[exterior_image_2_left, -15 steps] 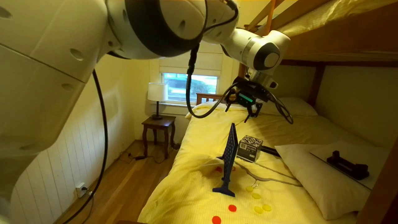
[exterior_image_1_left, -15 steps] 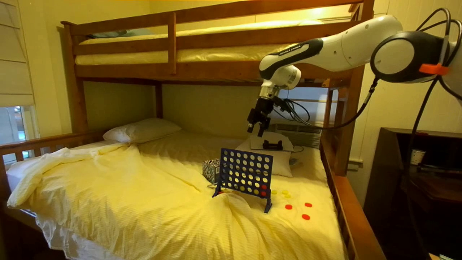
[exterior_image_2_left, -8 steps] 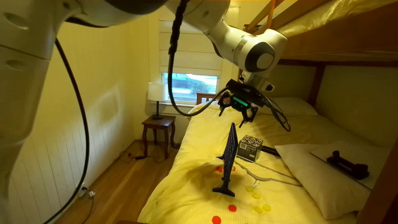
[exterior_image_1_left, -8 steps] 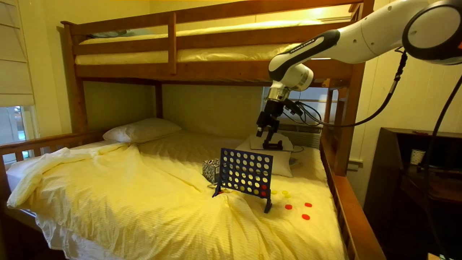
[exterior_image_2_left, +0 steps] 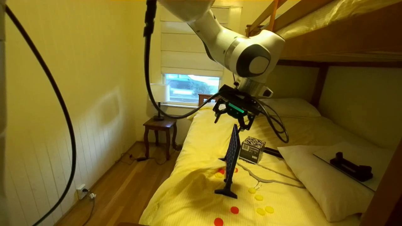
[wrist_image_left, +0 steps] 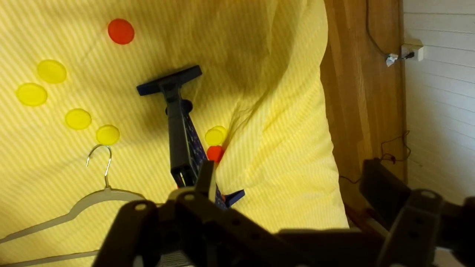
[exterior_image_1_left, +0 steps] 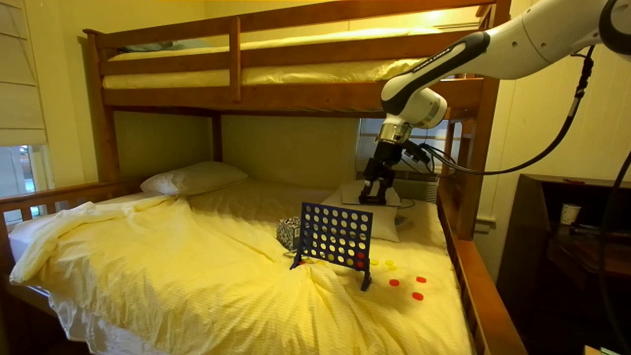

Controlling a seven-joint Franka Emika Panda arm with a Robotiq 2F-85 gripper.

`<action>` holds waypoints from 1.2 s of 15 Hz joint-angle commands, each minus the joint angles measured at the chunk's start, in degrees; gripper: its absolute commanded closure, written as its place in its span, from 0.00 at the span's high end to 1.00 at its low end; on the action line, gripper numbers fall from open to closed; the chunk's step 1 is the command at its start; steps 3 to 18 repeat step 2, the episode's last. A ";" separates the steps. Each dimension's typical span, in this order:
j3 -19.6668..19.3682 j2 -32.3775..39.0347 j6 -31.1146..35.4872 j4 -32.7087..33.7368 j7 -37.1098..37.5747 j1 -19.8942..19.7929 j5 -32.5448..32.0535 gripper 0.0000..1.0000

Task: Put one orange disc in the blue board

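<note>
Yellow bedspread | arm: "FRANKA EMIKA" | box: print too small to read | gripper: spread wide

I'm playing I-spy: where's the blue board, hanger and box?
Blue board (exterior_image_1_left: pixel 337 235), in an exterior view: grid between holes.
Hanger (wrist_image_left: pixel 105 194), wrist view: body below hook.
Box (exterior_image_2_left: pixel 250 153), in an exterior view: dark side.

The dark blue board stands upright on its feet on the yellow bedspread, orange showing in two stacked holes at a lower corner. Three orange discs lie flat and apart near that end.
</note>
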 commanded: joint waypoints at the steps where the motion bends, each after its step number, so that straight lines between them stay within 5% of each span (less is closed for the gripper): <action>1: 0.28 -0.03 -0.16 0.09 0.06 -0.30 -0.09 1.00; 18: 0.28 -0.03 -0.13 0.04 0.06 -0.30 -0.10 1.00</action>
